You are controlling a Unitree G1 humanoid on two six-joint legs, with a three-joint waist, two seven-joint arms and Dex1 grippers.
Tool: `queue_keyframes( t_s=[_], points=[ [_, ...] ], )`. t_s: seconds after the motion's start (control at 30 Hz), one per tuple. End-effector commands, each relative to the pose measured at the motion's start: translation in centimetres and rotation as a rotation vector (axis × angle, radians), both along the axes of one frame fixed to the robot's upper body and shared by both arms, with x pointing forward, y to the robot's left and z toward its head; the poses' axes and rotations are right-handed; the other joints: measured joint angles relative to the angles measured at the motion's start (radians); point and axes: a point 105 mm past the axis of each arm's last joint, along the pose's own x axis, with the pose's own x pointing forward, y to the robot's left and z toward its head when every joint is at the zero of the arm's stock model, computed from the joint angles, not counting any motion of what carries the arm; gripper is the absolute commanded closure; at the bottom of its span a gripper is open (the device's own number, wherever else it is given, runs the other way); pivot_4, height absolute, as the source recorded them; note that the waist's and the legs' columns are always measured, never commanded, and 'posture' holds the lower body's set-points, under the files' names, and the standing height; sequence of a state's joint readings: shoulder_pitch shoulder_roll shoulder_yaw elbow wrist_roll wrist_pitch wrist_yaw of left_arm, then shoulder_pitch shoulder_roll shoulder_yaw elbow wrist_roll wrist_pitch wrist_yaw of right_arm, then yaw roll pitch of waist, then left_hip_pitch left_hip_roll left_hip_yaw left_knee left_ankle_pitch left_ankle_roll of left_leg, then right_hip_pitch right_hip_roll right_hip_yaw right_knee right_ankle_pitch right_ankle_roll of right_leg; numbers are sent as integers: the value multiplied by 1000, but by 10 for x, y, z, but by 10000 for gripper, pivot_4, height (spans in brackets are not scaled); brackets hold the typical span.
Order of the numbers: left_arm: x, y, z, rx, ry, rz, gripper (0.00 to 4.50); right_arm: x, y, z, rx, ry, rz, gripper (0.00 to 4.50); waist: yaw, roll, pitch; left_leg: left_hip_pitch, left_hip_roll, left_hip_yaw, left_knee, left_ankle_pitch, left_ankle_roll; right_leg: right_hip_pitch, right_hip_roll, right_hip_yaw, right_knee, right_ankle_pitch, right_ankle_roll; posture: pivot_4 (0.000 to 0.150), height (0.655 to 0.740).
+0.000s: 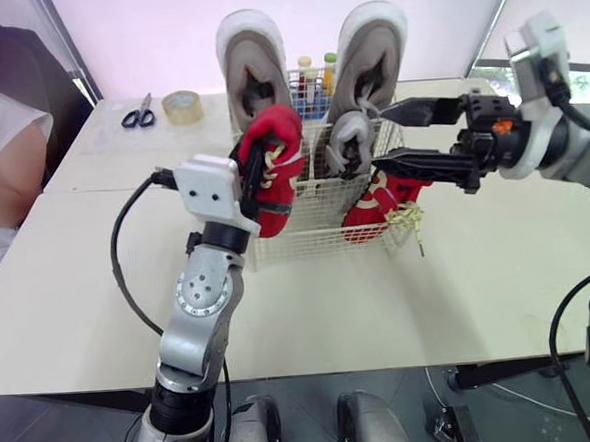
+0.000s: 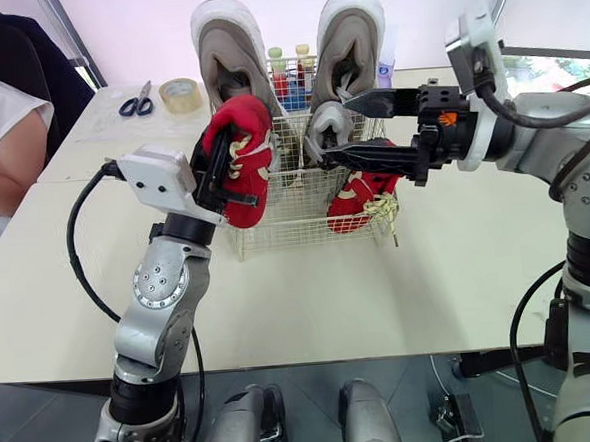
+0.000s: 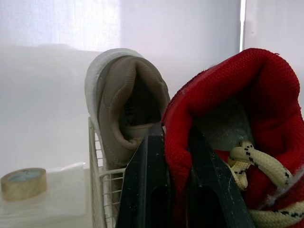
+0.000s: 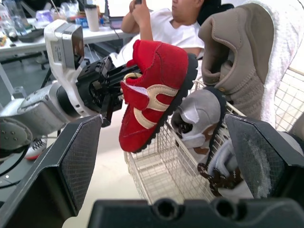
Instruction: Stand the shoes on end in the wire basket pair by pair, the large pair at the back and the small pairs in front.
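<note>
A white wire basket (image 1: 311, 242) stands mid-table. Two large beige shoes (image 1: 251, 63) (image 1: 370, 48) stand on end along its back. A small grey shoe (image 1: 348, 140) stands in front of them. One small red shoe (image 1: 372, 204) leans at the basket's front right corner, its pale laces hanging outside. My left gripper (image 1: 253, 178) is shut on the collar of a second red shoe (image 1: 276, 167), held upright over the basket's front left corner. My right gripper (image 1: 402, 134) is open beside the grey shoe, one finger above the other, holding nothing.
Scissors (image 1: 138, 113) and a tape roll (image 1: 182, 107) lie at the table's far left. Bottles (image 1: 316, 71) stand behind the basket. A person in a white shirt (image 1: 1, 169) sits at the left edge. Bare tabletop lies in front of the basket.
</note>
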State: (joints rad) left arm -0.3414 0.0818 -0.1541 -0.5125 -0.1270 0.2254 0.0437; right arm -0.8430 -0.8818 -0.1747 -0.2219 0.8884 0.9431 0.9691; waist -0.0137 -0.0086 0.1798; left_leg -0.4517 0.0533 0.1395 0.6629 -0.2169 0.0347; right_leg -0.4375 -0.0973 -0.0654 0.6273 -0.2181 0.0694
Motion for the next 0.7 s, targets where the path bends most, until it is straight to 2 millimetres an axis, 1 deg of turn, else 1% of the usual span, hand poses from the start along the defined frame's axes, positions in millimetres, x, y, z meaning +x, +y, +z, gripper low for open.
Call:
queue_keyframes(
  t_s=[0.03,0.2,0.27,0.47,0.53,0.7],
  points=[
    [5,9,-20,15,71,57,44565,-6,-1,14,25,-68,9,0,-1,0,0,0,0,0,0,0,0,0,0,0,0,0,0,1500,7400],
    [5,2,6,-38,2,12,44565,-4,1,14,28,-71,10,0,2,1,0,0,0,0,0,0,0,0,0,0,0,0,0,1500,7400],
    [5,-2,13,-32,-23,4,44565,-4,1,14,31,-74,12,0,3,0,0,-1,-1,0,0,0,0,0,0,0,-1,0,0,1500,7400],
    [4,-8,18,-15,-60,5,44565,-5,0,16,37,-81,8,0,4,0,0,-5,-1,-1,0,0,1,-3,0,0,-2,0,0,1500,7400],
    [3,-12,22,-22,-73,-17,44565,-5,-1,16,38,-81,6,0,6,0,0,-6,-1,-1,0,1,3,-4,0,0,-1,0,0,1500,7400],
    [-2,-21,29,-29,-108,-49,44565,-5,-1,17,39,-82,3,0,5,0,0,-7,-1,-1,1,1,2,-4,0,0,-2,0,0,1500,7400]
  ],
)
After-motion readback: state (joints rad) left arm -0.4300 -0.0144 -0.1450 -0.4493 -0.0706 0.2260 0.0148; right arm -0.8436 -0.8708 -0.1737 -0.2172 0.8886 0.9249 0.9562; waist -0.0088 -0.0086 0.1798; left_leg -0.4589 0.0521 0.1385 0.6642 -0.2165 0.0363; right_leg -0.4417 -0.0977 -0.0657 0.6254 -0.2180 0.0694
